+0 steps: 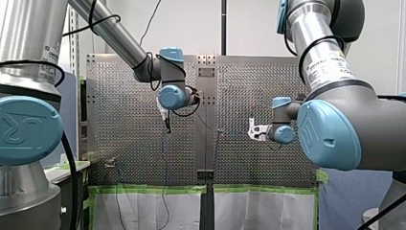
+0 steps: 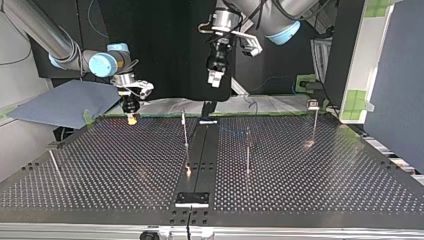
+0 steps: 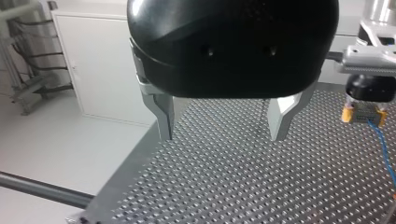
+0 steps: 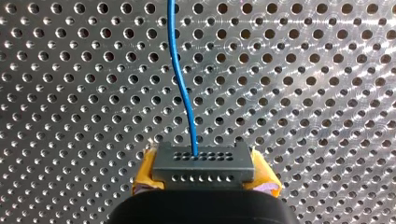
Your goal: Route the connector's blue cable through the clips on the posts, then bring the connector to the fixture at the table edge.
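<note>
Ahead of my left wrist camera, my left gripper (image 3: 222, 137) hangs with its bare metal fingers spread wide and empty above the perforated metal table (image 3: 224, 186); beside it my right gripper (image 3: 363, 116) with yellow pads trails a thin blue cable (image 3: 385, 151). The right wrist view shows those pads clamped on the grey rectangular connector (image 4: 203, 165) with two rows of small holes, the cable running away from it across the table, so the pick-up looks done. From the top view, my right gripper sits at the table's far left edge, and the thin upright metal posts (image 2: 185, 131) stand in the middle and right; the cable runs from post to post in the middle, so I judge the routing is partly done, and the black fixture plate (image 2: 191, 198) at the near edge is well apart from the connector. The front view gives the only writing: the blue joint cap (image 1: 24, 129) on my left arm bears what reads as a raised UR logo, and the white label (image 1: 326, 62) on my right arm is too small to read.
</note>
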Motion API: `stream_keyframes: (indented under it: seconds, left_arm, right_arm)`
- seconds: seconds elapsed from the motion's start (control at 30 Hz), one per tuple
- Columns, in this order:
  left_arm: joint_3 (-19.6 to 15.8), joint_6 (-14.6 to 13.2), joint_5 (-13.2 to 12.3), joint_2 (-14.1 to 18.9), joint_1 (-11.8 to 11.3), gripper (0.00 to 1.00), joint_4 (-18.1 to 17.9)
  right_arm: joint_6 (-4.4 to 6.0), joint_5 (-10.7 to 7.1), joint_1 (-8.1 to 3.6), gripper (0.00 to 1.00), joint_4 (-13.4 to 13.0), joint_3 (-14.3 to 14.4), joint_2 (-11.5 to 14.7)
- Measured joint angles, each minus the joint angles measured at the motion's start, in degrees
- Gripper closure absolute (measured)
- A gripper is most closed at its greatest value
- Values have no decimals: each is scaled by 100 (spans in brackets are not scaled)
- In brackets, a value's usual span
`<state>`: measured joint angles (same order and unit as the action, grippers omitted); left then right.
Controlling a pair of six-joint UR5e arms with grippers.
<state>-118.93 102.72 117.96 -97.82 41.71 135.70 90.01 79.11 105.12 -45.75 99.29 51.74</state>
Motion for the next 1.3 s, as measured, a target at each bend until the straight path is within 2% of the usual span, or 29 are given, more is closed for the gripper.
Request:
stream_keyframes:
  seconds: [0.27, 0.67, 0.93, 1.13, 1.3]
  left_arm:
    - [-390, 12, -6, 286, 0, 0, -57]
    - [-1024, 44, 34, 304, 2, 0, -64]
    - [-1431, 1, 38, 304, -48, 0, -218]
    - [-1783, -18, 33, 304, -55, 0, -235]
    - [-2050, -31, 29, 304, -45, 0, -240]
  right_arm:
    - [-3, 0, 4, 100, -2, 0, 0]
    - [-1, -1, 10, 100, 2, -1, 0]
    - [-4, 1, -5, 100, 19, -54, 2]
    - [-14, 147, -79, 100, 197, -109, 118]
    - [50, 353, -129, 100, 438, -113, 351]
